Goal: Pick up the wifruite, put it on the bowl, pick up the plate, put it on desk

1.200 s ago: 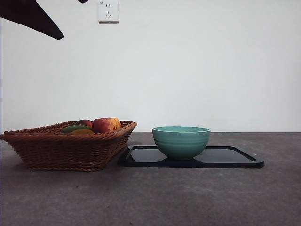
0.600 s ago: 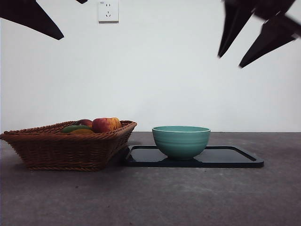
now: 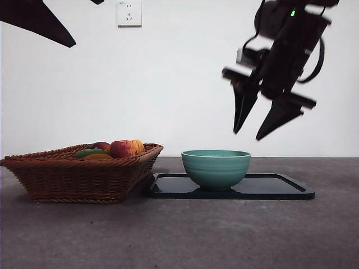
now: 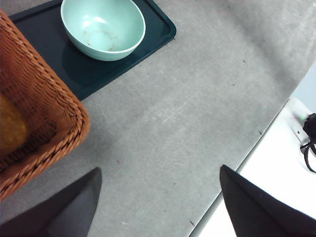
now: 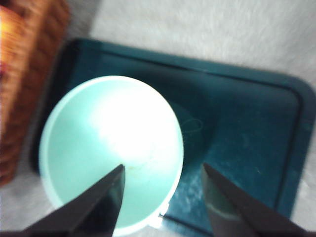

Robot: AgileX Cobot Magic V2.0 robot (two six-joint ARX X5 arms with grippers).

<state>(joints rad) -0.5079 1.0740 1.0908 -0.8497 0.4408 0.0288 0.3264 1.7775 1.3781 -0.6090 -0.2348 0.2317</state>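
Teal-green ceramic bowl (image 3: 216, 167) stands empty on the basket-side end of a flat black tray (image 3: 280, 188) on the dark grey desk (image 3: 185, 235). Right gripper (image 3: 259, 131) hangs above the bowl's rim and slightly off toward the bare end of the tray, jaws parted wide and angled down, holding nothing. Fruit (image 3: 126, 148) lies in the brown wicker basket (image 3: 78, 176) just beside the tray, on the bowl's far side from this gripper. Left gripper (image 4: 158, 197) waits high near the basket, jaws wide and empty, and appears nearer the fruit.
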